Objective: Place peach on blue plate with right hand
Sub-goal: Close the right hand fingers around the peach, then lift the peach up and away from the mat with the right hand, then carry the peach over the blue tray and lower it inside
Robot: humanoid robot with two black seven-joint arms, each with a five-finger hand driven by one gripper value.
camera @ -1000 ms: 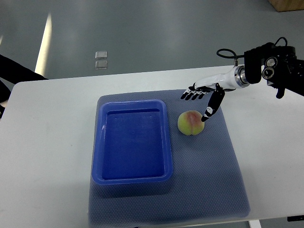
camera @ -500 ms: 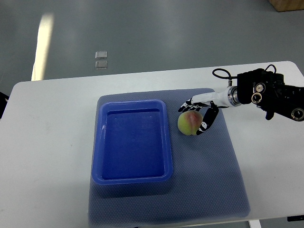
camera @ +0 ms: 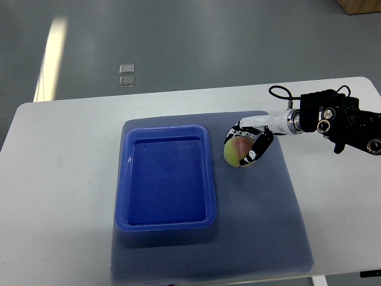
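One blue plate (camera: 165, 177) lies empty to the left of the right hand (camera: 247, 140), whose fingers (camera: 257, 149) are curled around the peach (camera: 238, 152) resting on the grey mat (camera: 262, 214) just beside that plate.

I read this as a robotics lab or test room. A plain white bench (camera: 71, 179) with rounded corners fills the lower frame, standing on a bare grey polished floor (camera: 208, 42) that reflects a streak of light at upper left. A grey textured mat (camera: 262, 226) is laid out at centre as a marked work area. From the right edge comes a black robot arm (camera: 339, 119) with exposed cabling.
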